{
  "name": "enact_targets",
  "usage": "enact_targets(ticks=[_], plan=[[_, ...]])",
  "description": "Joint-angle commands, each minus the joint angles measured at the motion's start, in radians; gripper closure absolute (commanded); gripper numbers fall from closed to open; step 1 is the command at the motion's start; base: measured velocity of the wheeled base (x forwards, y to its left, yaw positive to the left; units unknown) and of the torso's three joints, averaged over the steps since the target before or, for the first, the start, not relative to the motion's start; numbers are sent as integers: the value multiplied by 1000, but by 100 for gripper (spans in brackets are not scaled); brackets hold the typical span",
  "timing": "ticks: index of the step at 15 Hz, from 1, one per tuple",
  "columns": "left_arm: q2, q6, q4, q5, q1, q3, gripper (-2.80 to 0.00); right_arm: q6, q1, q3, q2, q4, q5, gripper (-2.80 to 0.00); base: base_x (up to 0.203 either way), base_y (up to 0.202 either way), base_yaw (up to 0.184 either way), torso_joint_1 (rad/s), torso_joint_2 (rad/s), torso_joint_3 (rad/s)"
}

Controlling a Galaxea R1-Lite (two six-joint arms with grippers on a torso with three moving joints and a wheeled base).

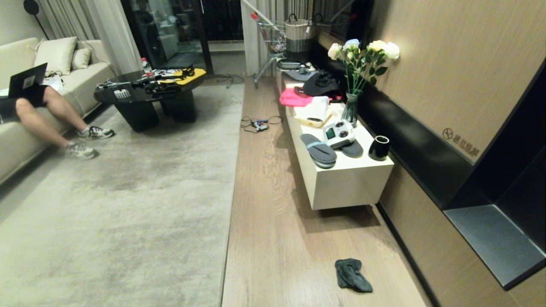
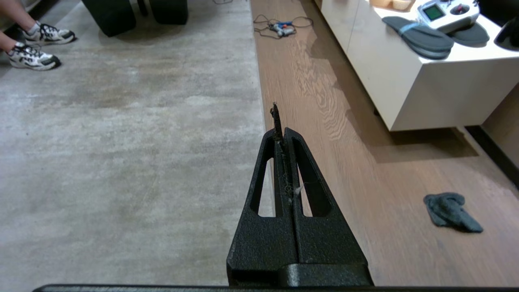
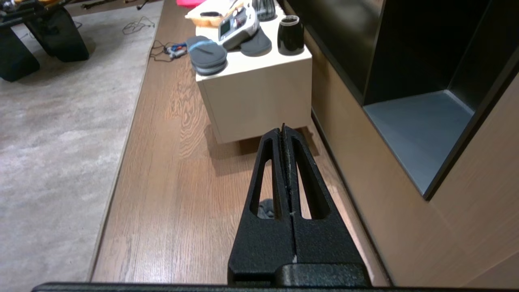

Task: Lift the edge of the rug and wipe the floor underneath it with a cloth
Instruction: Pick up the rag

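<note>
Two black grippers, each seen only from its own wrist camera: the left gripper (image 2: 279, 121) and right gripper (image 3: 283, 132) both have fingers pressed together, holding nothing. Nearest, one dark grey-green cloth (image 1: 352, 275) lies crumpled on the wood floor (image 1: 273, 221), well apart from the rug edge (image 1: 232, 183). Farther off, a white cabinet (image 1: 345, 183) carries two grey slippers (image 1: 318, 149), one partly hidden. Farthest, one seated person (image 1: 40, 113), cut off at the frame's edge.
</note>
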Motion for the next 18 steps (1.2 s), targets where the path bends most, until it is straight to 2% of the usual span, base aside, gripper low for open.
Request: enact_targets(ticks=[1, 6, 18], plan=[[1, 0, 1, 1, 0, 0, 0, 1, 0, 0, 0, 0, 0, 0, 0, 0, 0, -41, 443, 404], [1, 0, 1, 1, 0, 0, 0, 1, 0, 0, 0, 0, 0, 0, 0, 0, 0, -7, 397, 399], [1, 0, -1, 1, 0, 0, 0, 1, 0, 0, 0, 1, 0, 0, 0, 0, 0, 4, 23, 24]])
